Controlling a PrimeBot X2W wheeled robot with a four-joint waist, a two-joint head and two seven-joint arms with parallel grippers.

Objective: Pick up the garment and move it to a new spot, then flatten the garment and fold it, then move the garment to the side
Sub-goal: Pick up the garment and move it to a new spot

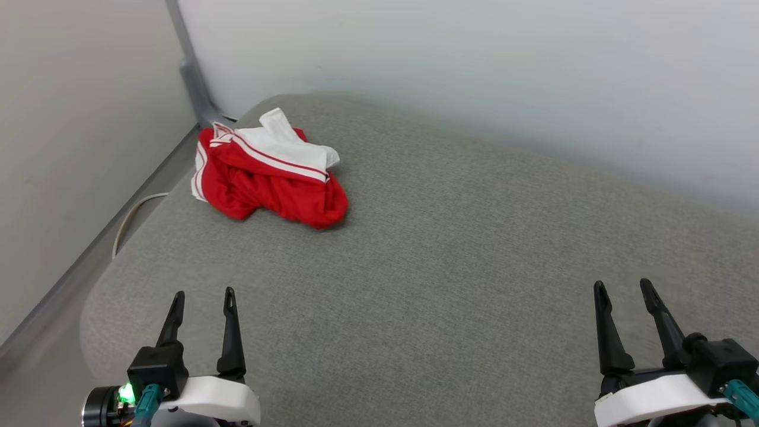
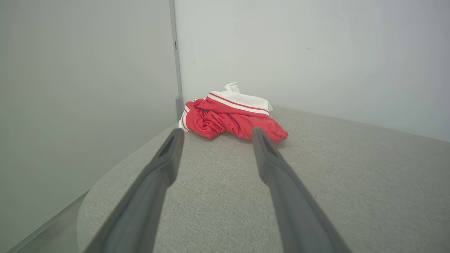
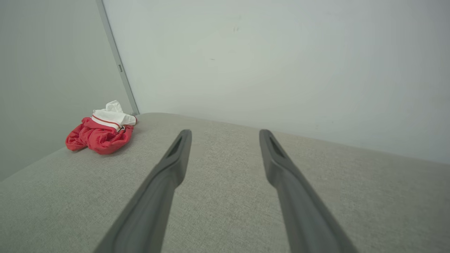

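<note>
Lying crumpled, garment [image 1: 270,181] w/ front hidden

- The left gripper [image 1: 203,292] sits low at the robot's left, its two long dark fingers [image 1: 231,332] pointing forward, spread apart and holding nothing.
- The right gripper [image 1: 622,283] sits low at the right, level with it and well apart, fingers equally spread and empty, tips leaning slightly left.
- Both wrists wear white casings [image 1: 219,400].
- A green light [image 1: 126,392] glows at the left wrist.
</note>
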